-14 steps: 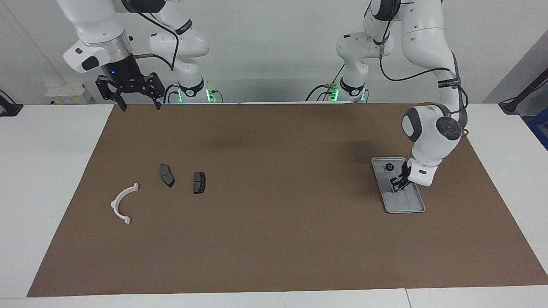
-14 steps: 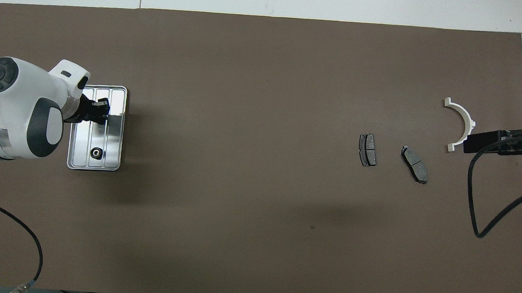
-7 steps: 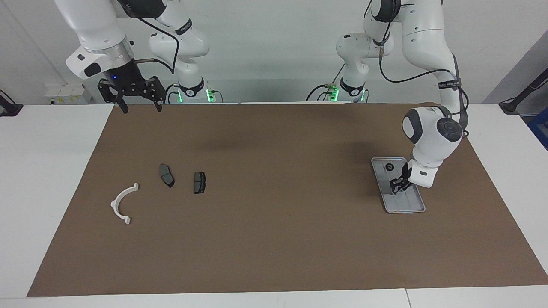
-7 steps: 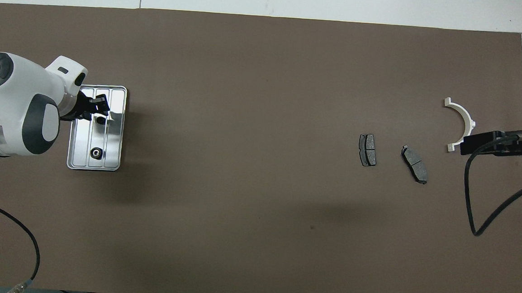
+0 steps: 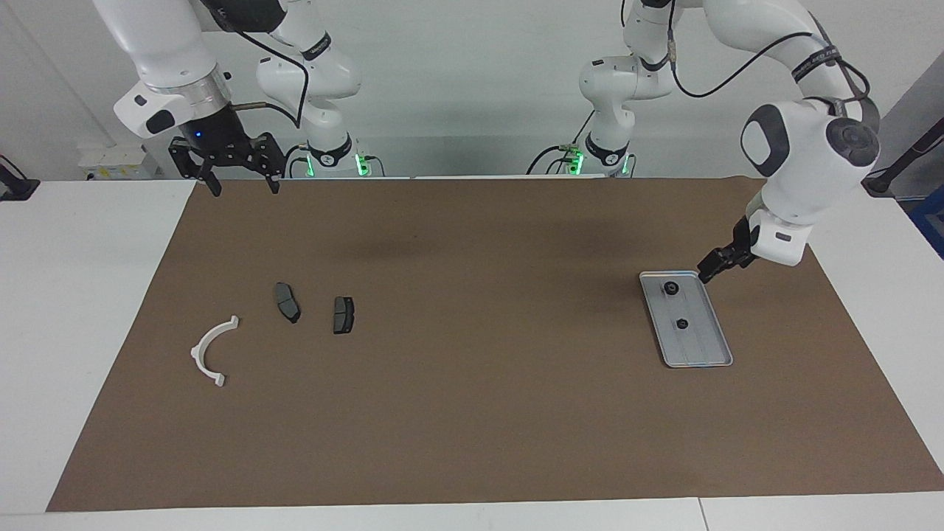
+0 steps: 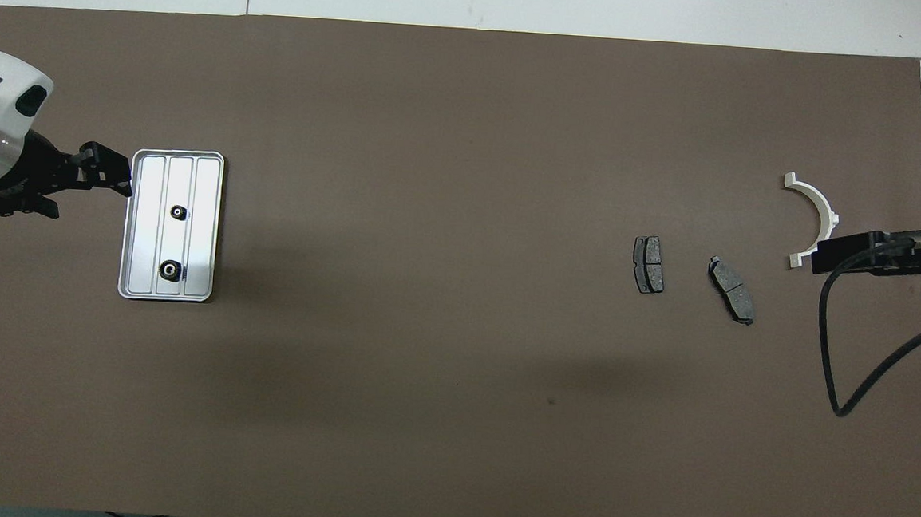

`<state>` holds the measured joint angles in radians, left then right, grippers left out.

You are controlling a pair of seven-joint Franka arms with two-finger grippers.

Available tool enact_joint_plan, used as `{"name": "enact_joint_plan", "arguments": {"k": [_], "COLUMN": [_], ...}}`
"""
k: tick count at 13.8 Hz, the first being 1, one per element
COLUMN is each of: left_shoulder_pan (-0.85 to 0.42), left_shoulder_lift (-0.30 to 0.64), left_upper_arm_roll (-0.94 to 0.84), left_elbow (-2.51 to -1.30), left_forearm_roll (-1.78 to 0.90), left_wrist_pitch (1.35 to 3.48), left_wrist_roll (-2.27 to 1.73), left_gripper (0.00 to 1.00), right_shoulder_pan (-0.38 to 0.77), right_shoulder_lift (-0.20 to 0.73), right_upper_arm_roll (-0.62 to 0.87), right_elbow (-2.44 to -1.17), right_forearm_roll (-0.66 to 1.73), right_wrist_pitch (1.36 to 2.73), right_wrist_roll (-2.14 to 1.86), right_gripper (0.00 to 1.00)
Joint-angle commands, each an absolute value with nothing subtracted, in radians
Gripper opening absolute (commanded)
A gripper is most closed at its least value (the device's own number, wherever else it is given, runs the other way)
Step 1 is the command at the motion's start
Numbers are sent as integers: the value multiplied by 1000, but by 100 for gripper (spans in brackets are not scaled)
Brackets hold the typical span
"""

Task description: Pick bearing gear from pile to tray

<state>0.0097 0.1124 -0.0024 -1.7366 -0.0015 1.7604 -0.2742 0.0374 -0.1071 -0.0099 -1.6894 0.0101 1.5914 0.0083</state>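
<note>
The silver tray (image 5: 706, 352) lies on the brown mat at the left arm's end; it also shows in the overhead view (image 6: 202, 195). Two small black round bearing gears (image 5: 670, 287) (image 5: 682, 323) lie in it, apart from each other (image 6: 169, 270) (image 6: 179, 212). My left gripper (image 5: 706, 274) hangs empty in the air over the tray's edge, fingers wide apart. The pile at the right arm's end holds a white half-ring (image 5: 198, 348) and two dark brake pads (image 5: 287, 302) (image 5: 343, 315). My right gripper (image 5: 240, 184) waits open over the mat's edge by its base.
The brown mat (image 5: 472, 383) covers most of the white table. The right arm's black hand and cable (image 6: 869, 251) reach in beside the half-ring (image 6: 827, 211) in the overhead view. The brake pads (image 6: 649, 264) (image 6: 731, 289) lie side by side.
My left gripper let go of a gear in the tray, then rose and drew off the tray. A second gear now lies in the tray. The right arm barely moved.
</note>
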Motion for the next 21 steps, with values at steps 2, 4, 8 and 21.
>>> {"name": "enact_joint_plan", "arguments": {"k": [2, 4, 8, 21], "left_shoulder_pan": [20, 35, 69, 37], "left_shoulder_lift": [-3, -23, -63, -54], "left_upper_arm_roll": [-11, -11, -15, -23], "left_elbow": [-1730, -1741, -1785, -1721], "left_forearm_roll": [3, 2, -12, -29], "left_wrist_pitch": [1643, 1635, 1644, 1674], "left_wrist_roll": [-259, -233, -236, -72], "left_gripper": [100, 100, 100, 100], "right_shoulder_pan": [46, 44, 44, 40], "right_shoulder_lift": [-121, -120, -117, -117], "right_upper_arm_roll": [-20, -20, -20, -20], "right_elbow": [-1697, -1695, -1695, -1694], "right_forearm_roll": [15, 15, 15, 14], "right_wrist_pitch": [1586, 1585, 1583, 1577], "right_wrist_roll": [-5, -5, -5, -5], "right_gripper": [100, 100, 100, 100]}}
